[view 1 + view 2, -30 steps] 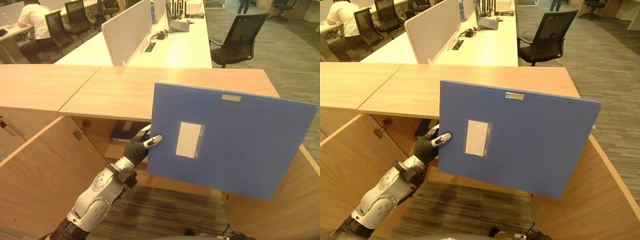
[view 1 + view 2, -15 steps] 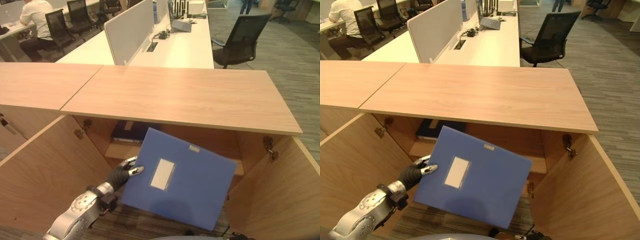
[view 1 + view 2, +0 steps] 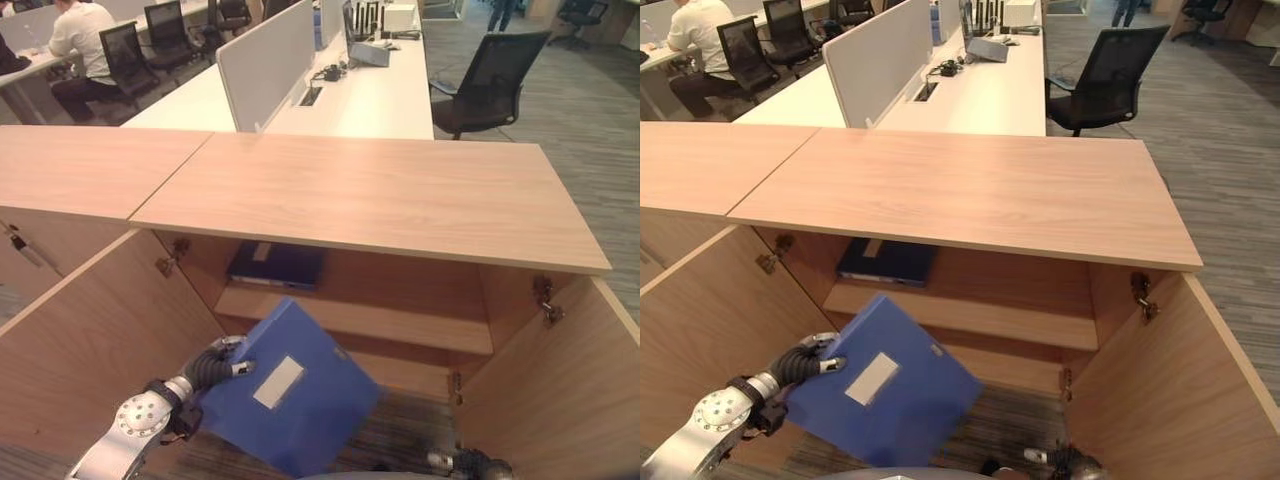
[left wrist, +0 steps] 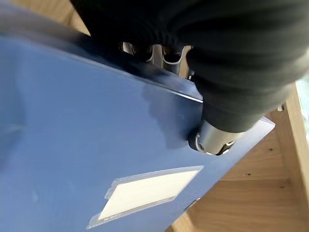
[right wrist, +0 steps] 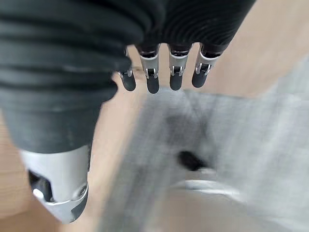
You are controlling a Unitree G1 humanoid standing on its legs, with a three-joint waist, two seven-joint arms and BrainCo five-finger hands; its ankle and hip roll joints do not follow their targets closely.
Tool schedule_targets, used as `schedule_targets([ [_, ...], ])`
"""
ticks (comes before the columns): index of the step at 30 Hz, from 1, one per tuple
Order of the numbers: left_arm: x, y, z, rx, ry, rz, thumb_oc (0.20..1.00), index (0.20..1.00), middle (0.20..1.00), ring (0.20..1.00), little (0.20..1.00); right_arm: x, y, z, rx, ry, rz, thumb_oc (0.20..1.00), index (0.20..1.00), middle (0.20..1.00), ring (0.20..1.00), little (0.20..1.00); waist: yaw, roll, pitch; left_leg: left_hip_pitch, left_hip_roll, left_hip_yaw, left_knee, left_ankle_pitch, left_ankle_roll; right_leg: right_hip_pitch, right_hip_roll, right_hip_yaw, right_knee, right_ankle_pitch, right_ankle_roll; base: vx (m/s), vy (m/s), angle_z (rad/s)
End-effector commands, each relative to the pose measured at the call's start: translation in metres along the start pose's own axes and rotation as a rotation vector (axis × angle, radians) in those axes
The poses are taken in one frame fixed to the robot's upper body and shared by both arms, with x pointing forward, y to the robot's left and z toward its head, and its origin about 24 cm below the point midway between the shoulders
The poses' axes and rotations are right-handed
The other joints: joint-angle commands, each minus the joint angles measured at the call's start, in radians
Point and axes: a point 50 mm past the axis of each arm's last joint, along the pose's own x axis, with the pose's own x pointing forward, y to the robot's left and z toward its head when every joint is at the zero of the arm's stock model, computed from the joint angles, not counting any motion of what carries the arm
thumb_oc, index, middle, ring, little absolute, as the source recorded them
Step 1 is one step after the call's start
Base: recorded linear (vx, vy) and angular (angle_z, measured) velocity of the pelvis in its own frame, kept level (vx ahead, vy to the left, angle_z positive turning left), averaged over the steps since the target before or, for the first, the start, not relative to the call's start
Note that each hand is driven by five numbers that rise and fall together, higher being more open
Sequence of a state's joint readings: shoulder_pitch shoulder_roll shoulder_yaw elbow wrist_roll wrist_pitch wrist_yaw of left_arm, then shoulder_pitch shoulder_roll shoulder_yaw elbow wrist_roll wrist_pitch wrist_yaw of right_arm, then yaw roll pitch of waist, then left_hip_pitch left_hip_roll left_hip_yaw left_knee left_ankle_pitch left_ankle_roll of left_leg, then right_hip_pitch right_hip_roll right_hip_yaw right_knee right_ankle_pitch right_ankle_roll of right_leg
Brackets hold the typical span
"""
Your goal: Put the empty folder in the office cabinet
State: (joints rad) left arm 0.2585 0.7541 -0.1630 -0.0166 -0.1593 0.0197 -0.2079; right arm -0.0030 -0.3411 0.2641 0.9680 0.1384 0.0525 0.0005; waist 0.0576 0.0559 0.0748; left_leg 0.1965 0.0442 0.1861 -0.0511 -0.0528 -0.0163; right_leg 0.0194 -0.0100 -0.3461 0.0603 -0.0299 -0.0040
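**Blue folder held low at the open cabinet**

My left hand grips the blue folder midway along its upper left edge: the thumb lies across the front cover, and in my left wrist view the fingers curl round behind the edge. The folder is tilted, its front cover with the white label pocket turned up toward my head. It hangs low, near me, in front of the cabinet's opening and left of centre, above the striped carpet. I cannot tell whether any corner touches the floor.

The office cabinet stands with both doors swung open toward me. The left door is just beside my forearm; the right door is well apart from the folder. Inside, on the shelf, a dark binder lies flat at the far left. The folder I hold is below and nearer than that shelf, not on it.

My right hand holds nothing; its fingers hang straight and relaxed.

Beyond the cabinet top are a white desk with a divider panel, a black office chair, and a seated person at the far left.
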Motion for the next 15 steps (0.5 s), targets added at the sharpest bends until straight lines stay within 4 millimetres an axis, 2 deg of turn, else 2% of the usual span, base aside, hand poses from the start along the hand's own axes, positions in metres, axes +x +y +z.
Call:
schedule_targets([
  [1, -0.006, 0.021, 0.031, 0.185, -0.155, 0.094, 0.200, 0.200, 0.200, 0.200, 0.200, 0.000, -0.014, 0.046, 0.019, -0.189, -0.026, 1.000, 1.000, 1.000, 1.000, 1.000, -0.005, -0.071, -0.007, -0.022, -0.032, -0.034, -0.036, -0.006, -0.011, 0.139, -0.052, 0.022, -0.148, 0.024, 0.121, 0.00, 0.000, 0.00],
  [2, -0.006, 0.023, 0.032, 0.218, -0.159, 0.118, 0.200, 0.200, 0.200, 0.200, 0.200, -0.004, -0.019, 0.058, 0.009, -0.254, -0.035, 1.000, 1.000, 1.000, 1.000, 1.000, -0.007, -0.071, -0.007, -0.022, -0.032, -0.035, -0.036, -0.007, -0.012, 0.139, -0.052, 0.022, -0.148, 0.024, 0.121, 0.00, 0.000, 0.00],
  [3, -0.006, 0.023, 0.033, 0.218, -0.159, 0.118, 0.200, 0.200, 0.200, 0.200, 0.200, -0.004, -0.019, 0.058, 0.009, -0.254, -0.036, 1.000, 1.000, 1.000, 1.000, 1.000, -0.007, -0.072, -0.008, -0.026, -0.033, -0.035, -0.036, -0.003, -0.011, 0.136, -0.053, 0.021, -0.148, 0.027, 0.120, 0.00, 0.000, 0.00],
  [4, -0.005, 0.025, 0.036, 0.247, -0.171, 0.136, 0.200, 0.200, 0.200, 0.200, 0.200, -0.007, -0.023, 0.068, -0.007, -0.304, -0.047, 1.000, 1.000, 1.000, 1.000, 1.000, -0.008, -0.071, -0.008, -0.025, -0.033, -0.035, -0.036, -0.004, -0.011, 0.136, -0.054, 0.020, -0.148, 0.026, 0.120, 0.00, 0.000, 0.00],
  [6, -0.004, 0.030, 0.049, 0.366, -0.224, 0.207, 0.200, 0.200, 0.200, 0.200, 0.200, -0.026, -0.033, 0.110, -0.055, -0.514, -0.079, 1.000, 1.000, 1.000, 1.000, 1.000, -0.010, -0.070, -0.007, -0.026, -0.034, -0.034, -0.036, -0.005, -0.011, 0.135, -0.057, 0.017, -0.148, 0.024, 0.120, 0.00, 0.000, 0.00],
  [8, -0.005, 0.033, 0.055, 0.396, -0.251, 0.239, 0.200, 0.200, 0.200, 0.200, 0.200, -0.036, -0.034, 0.127, -0.092, -0.604, -0.076, 1.000, 1.000, 1.000, 1.000, 1.000, -0.010, -0.069, -0.005, -0.026, -0.034, -0.030, -0.036, -0.005, -0.012, 0.135, -0.057, 0.016, -0.148, 0.024, 0.120, 0.00, 0.000, 0.00],
  [13, -0.007, 0.034, 0.074, 0.455, -0.334, 0.272, 0.200, 0.200, 0.200, 0.200, 0.200, -0.053, -0.027, 0.154, -0.191, -0.740, -0.045, 1.000, 1.000, 1.000, 1.000, 1.000, -0.009, -0.070, -0.003, -0.027, -0.032, -0.026, -0.036, -0.003, -0.013, 0.135, -0.059, 0.014, -0.148, 0.024, 0.118, 0.00, 0.000, 0.00],
  [15, -0.008, 0.034, 0.079, 0.467, -0.353, 0.276, 0.200, 0.200, 0.200, 0.200, 0.200, -0.056, -0.024, 0.158, -0.210, -0.760, -0.030, 1.000, 1.000, 1.000, 1.000, 1.000, -0.008, -0.070, -0.004, -0.027, -0.032, -0.025, -0.036, -0.002, -0.013, 0.135, -0.059, 0.013, -0.148, 0.024, 0.118, 0.00, 0.000, 0.00],
])
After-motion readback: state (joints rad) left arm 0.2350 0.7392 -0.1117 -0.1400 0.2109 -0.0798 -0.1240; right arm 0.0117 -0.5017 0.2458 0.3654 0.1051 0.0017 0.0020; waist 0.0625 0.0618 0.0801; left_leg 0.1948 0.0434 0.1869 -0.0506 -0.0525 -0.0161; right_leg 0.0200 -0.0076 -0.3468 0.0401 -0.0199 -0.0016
